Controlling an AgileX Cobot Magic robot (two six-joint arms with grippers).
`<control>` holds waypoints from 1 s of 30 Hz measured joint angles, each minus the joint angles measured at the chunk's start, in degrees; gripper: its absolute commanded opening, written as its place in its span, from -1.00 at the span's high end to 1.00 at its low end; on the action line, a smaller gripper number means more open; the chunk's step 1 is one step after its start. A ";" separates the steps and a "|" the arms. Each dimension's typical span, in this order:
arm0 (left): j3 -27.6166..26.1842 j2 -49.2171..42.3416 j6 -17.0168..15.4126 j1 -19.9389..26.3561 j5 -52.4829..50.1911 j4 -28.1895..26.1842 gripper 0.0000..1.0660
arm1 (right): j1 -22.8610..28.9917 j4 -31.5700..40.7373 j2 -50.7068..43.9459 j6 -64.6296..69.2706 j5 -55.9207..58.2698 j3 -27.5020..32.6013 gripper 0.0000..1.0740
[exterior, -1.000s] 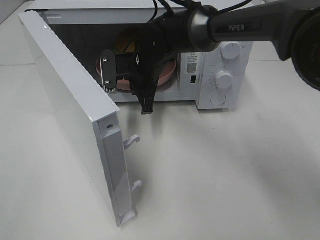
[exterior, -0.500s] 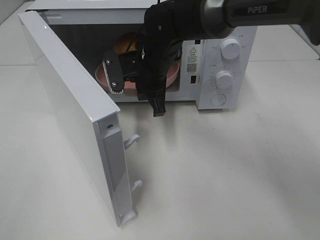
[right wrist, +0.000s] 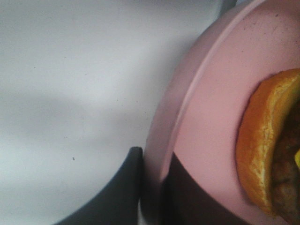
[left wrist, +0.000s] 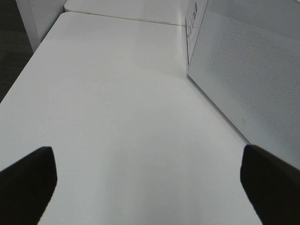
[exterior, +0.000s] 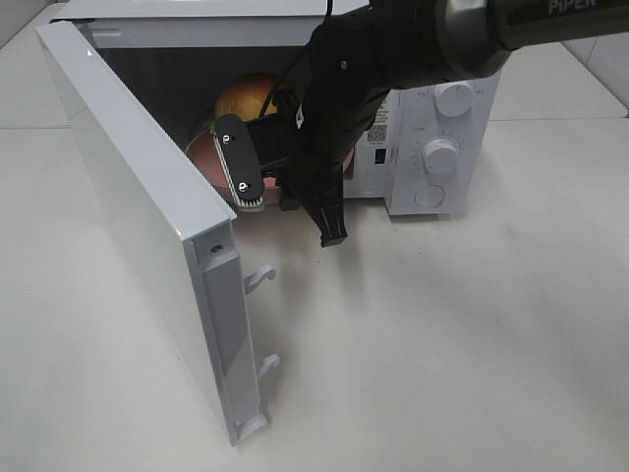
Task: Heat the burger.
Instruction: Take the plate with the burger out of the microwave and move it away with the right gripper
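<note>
The burger (exterior: pixel 248 98) sits on the pink plate (exterior: pixel 201 147) inside the open white microwave (exterior: pixel 418 202). My right gripper (exterior: pixel 292 218) hangs at the oven mouth with its fingers pointing down. The arm hides most of the plate. In the right wrist view the plate's rim (right wrist: pixel 187 93) runs between the two dark fingertips of my right gripper (right wrist: pixel 152 157), which are close together on it. The burger's bun edge (right wrist: pixel 262 140) shows beside them. My left gripper (left wrist: pixel 147 157) is open and empty above bare table, out of the exterior view.
The microwave door (exterior: pixel 138 197) stands wide open to the left, with its latch hooks (exterior: pixel 260 280) sticking out. Its mesh panel (left wrist: pixel 248 70) is close to my left gripper. Two knobs (exterior: pixel 440 155) are on the oven's right panel. The white table (exterior: pixel 442 344) lies in front.
My right gripper has moved right and out toward the oven's front. The burger and plate have come slightly forward with it, and more of the bun shows.
</note>
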 measured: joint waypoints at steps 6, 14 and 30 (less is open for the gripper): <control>0.00 0.00 0.00 0.00 0.00 0.00 -0.88 | 0.06 -0.17 -3.21 -0.17 -4.98 5.27 1.00; 0.00 0.00 0.00 0.00 0.00 0.00 -0.88 | 0.17 -1.38 -6.93 -0.97 -9.40 11.57 1.00; 0.00 0.00 0.00 0.00 0.00 0.00 -0.88 | 0.63 -2.18 -13.92 -1.32 -16.96 22.17 1.00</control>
